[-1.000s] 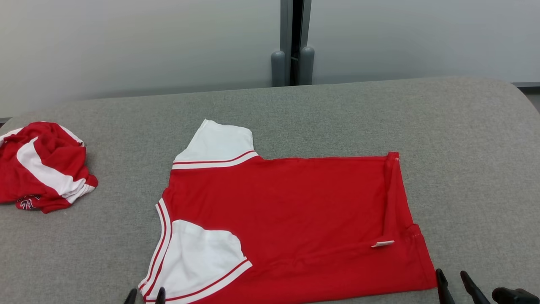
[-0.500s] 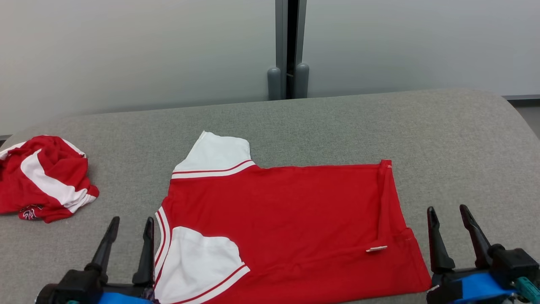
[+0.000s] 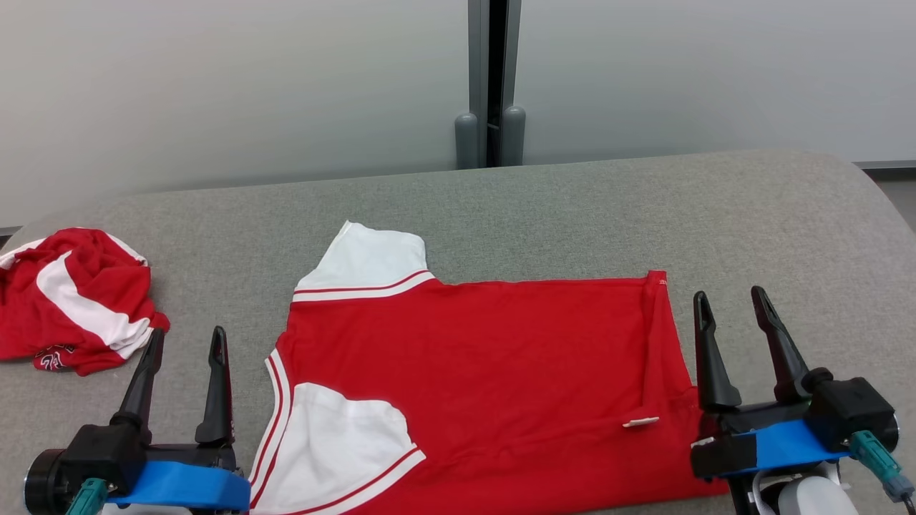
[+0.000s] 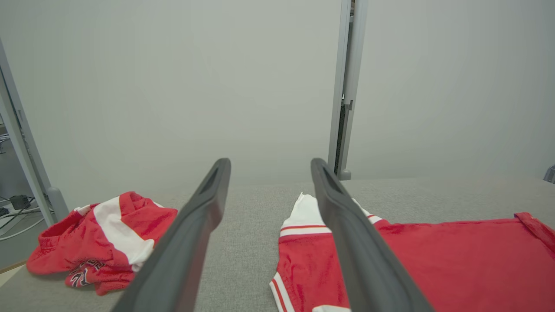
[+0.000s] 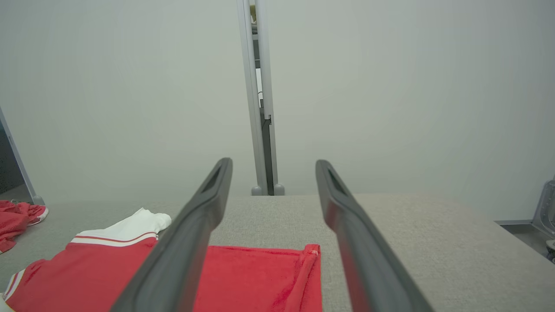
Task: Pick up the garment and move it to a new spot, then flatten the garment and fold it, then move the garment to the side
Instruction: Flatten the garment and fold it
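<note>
Most likely an office-style lab or test room: walled in by pale frosted partition panels (image 3: 215,93) joined at a grey metal post (image 3: 494,71), furnished with a broad table (image 3: 572,207) covered in grey felt-like cloth, with loose cables (image 4: 21,229) trailing over the floor at one side

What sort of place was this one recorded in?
Probably a lab or office test space: a grey fabric-covered table set against plain pale partition panels joined by a metal post.

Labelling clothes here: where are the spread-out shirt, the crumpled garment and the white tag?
spread-out shirt (image 3: 486,357), head view, red body panel.
crumpled garment (image 3: 75,304), head view, middle of the heap.
white tag (image 3: 640,422), head view, its middle.
</note>
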{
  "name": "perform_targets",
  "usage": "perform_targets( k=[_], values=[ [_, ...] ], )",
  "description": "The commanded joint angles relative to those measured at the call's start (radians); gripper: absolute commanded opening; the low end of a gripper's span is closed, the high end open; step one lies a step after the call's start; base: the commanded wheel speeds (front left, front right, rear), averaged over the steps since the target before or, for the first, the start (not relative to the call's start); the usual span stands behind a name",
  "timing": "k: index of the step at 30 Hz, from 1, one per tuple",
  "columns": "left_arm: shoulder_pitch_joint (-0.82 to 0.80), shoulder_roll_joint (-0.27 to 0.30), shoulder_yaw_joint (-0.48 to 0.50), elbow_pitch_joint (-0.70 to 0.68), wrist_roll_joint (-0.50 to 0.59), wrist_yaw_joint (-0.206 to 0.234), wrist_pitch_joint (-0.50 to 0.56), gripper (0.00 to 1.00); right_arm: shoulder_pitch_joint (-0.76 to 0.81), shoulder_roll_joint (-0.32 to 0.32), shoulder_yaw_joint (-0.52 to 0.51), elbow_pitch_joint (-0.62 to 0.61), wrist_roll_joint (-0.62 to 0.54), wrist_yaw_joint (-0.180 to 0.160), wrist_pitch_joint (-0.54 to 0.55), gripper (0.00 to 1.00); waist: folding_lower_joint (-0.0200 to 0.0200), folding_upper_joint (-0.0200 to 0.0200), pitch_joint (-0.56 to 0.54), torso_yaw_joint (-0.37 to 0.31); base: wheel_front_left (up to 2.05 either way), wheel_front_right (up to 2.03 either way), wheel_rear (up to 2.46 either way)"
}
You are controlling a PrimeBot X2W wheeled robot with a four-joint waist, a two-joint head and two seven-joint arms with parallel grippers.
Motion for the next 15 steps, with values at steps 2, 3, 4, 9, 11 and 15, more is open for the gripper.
perform_targets(
  k=[2, 3, 4, 9, 11, 15],
  values=[
    [0.001, 0.0, 0.014, 0.024, 0.006, -0.003, 0.001, 1.0, 0.013, 0.007, 0.004, 0.014, -0.004, 0.0, 0.0, 1.0, 0.0, -0.0001, 0.0, 0.004, 0.0, 0.0, 0.0],
    [0.004, -0.001, 0.017, 0.034, 0.007, -0.004, 0.001, 1.0, 0.015, 0.008, 0.002, 0.021, -0.004, 0.0, 0.0, 1.0, 0.0, -0.0001, 0.0, 0.005, 0.0, 0.0, 0.0],
    [0.005, -0.001, 0.02, 0.042, 0.009, -0.005, 0.001, 1.0, 0.017, 0.009, 0.002, 0.028, -0.003, 0.0, 0.0, 1.0, 0.0, -0.0001, 0.0, 0.006, 0.0, 0.0, 0.0],
    [0.007, -0.005, 0.03, 0.074, 0.014, -0.008, 0.001, 1.0, 0.022, 0.011, 0.005, 0.063, -0.003, 0.0, 0.0, 1.0, 0.0, -0.0001, -0.001, 0.007, 0.0, 0.0, 0.0],
    [0.003, -0.006, 0.029, 0.082, 0.016, -0.007, 0.001, 1.0, 0.019, 0.011, 0.005, 0.071, -0.002, 0.0, 0.0, 1.0, 0.0, -0.0001, 0.0, 0.008, 0.0, 0.0, 0.0],
    [-0.009, -0.008, 0.026, 0.091, 0.018, -0.009, 0.001, 1.0, 0.01, 0.011, 0.004, 0.084, -0.002, 0.0, 0.0, 1.0, 0.0, -0.0001, 0.004, 0.008, 0.0, 0.0, 0.0]
  ],
)
